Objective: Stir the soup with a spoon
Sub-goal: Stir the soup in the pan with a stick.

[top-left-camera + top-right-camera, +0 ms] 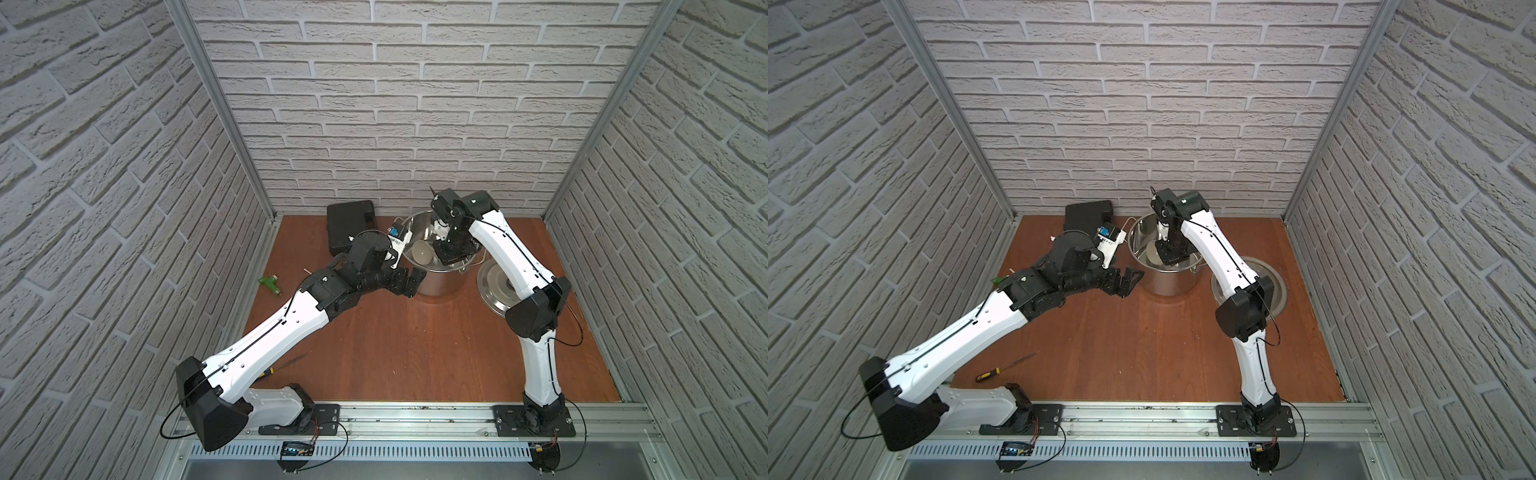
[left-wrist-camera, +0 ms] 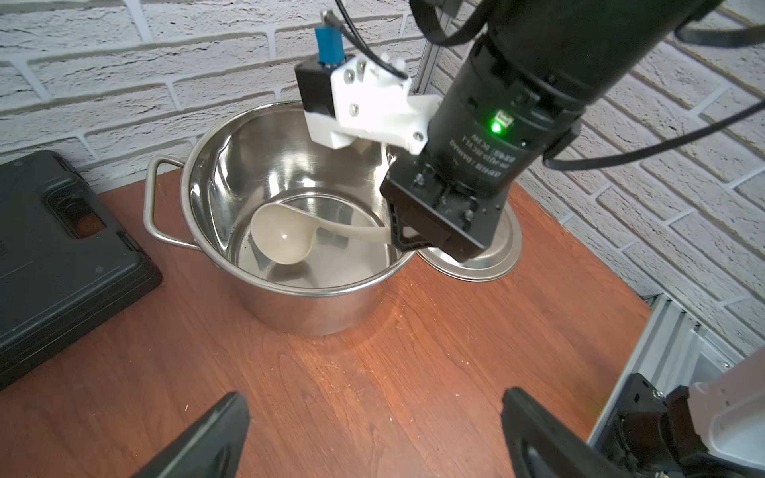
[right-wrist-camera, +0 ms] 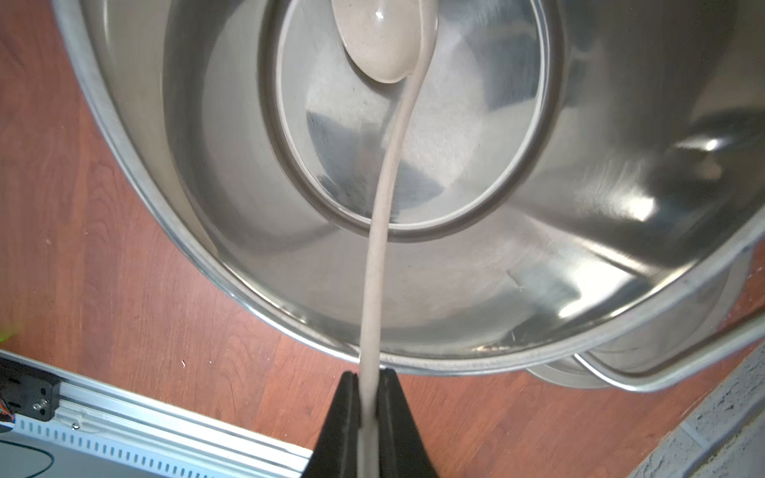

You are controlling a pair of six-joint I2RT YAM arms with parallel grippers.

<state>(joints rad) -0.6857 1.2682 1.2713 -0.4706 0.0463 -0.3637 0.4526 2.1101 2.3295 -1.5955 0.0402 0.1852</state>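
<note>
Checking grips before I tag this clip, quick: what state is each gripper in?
Left gripper: open, holding nothing, beside the large stainless-steel stockpot.
Right gripper: shut on the slim handle of the cream-coloured plastic ladle, its bowl inside the stockpot.

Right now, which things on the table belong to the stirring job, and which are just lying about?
Job: cream plastic ladle, large stainless-steel stockpot, right gripper shut on the ladle's handle.
Lying about: flat round steel lid, black plastic case, small green tool, yellow-handled screwdriver.

Open tabletop (image 1: 415, 353) before pot (image 1: 436, 286) and lid (image 1: 492, 289).
</note>
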